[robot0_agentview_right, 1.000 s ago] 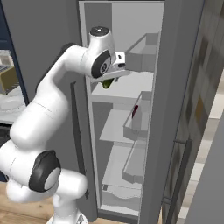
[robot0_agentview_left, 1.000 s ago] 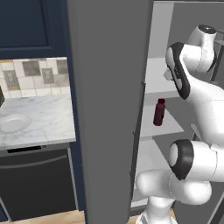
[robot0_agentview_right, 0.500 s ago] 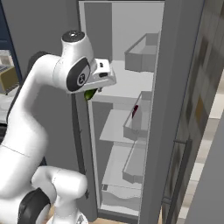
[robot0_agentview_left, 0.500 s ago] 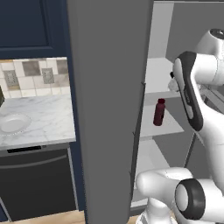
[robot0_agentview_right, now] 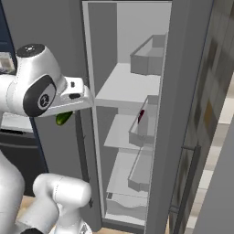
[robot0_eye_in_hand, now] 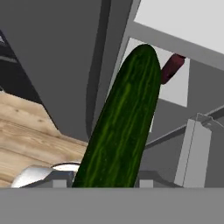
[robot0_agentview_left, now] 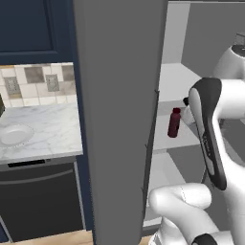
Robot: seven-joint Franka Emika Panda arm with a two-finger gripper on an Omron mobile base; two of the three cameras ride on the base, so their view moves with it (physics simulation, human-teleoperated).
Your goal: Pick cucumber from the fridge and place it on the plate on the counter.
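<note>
My gripper [robot0_agentview_right: 66, 112] is shut on the cucumber [robot0_agentview_right: 63, 118], a slim dark green rod that hangs below the hand, outside the fridge [robot0_agentview_right: 123, 91] and left of its opening. In the hand view the cucumber [robot0_eye_in_hand: 124, 127] runs up from between the jaws at a slant, and the fingertips show on either side of it. The wide grey fridge door [robot0_agentview_left: 119, 95] stands shut between the arm and the counter [robot0_agentview_left: 48, 129]. The white plate [robot0_agentview_left: 14, 135] lies on the marble counter at the far left, with nothing on it.
A dark red bottle [robot0_agentview_left: 174, 122] stands on a middle fridge shelf, beside grey door bins [robot0_agentview_right: 146, 57]. Navy cupboards [robot0_agentview_left: 33, 28] hang above the counter and a black appliance front [robot0_agentview_left: 38, 201] sits below it. Wooden floor [robot0_eye_in_hand: 26, 131] lies under the hand.
The arm has drawn back out of the fridge with the cucumber. In the right base view the hand has swung left from the shelves to in front of the door edge.
</note>
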